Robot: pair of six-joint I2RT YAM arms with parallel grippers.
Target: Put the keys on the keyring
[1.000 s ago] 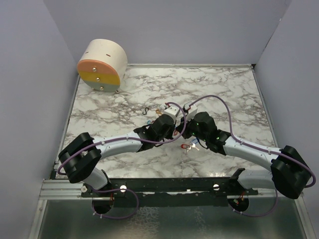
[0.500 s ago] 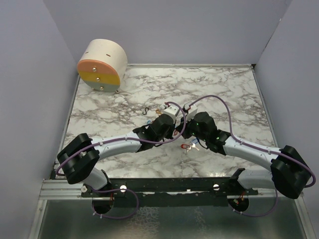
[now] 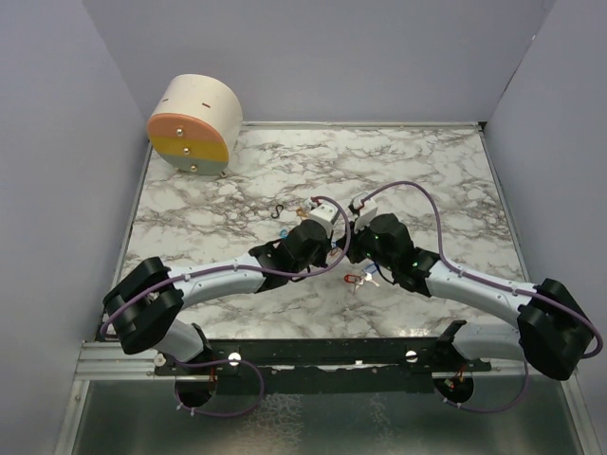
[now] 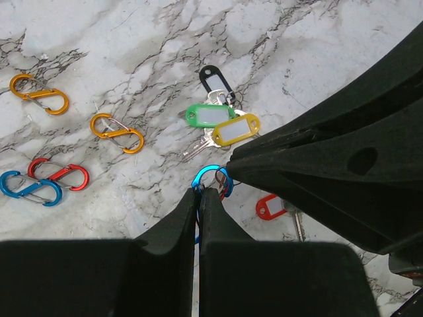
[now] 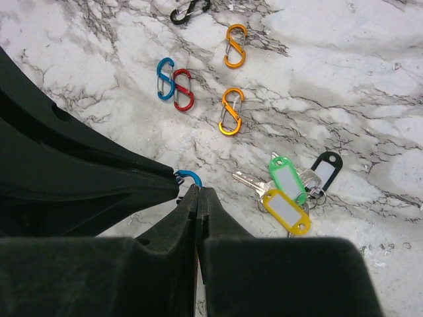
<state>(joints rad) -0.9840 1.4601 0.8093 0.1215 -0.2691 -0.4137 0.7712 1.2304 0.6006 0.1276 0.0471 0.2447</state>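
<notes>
Left arm [image 3: 218, 277] shifted slightly; end effector [image 4: 200, 193] still pinches blue carabiner [image 4: 210, 177].

I work in a robotics lab test cell, not a home or a shop. Plain lavender-grey panel walls [image 3: 57, 142] box me in on three sides. My left arm [image 3: 218, 277] and my right arm [image 3: 474, 284] are bolted to a black metal mounting bar [image 3: 322, 349] beside a ribbed aluminium rail [image 3: 114, 358] at the near edge. Exposed purple cables [image 3: 417, 190] loop over both arms. The white, grey-veined marble-patterned tabletop [image 3: 446, 180] carries only small props: S-shaped metal snap clips [image 4: 117, 133] in orange, red and blue, little silver keys with oblong plastic tags [image 4: 234, 129], and in the far left corner a cream cylindrical block with an orange, yellow and grey face [image 3: 194, 123].
</notes>
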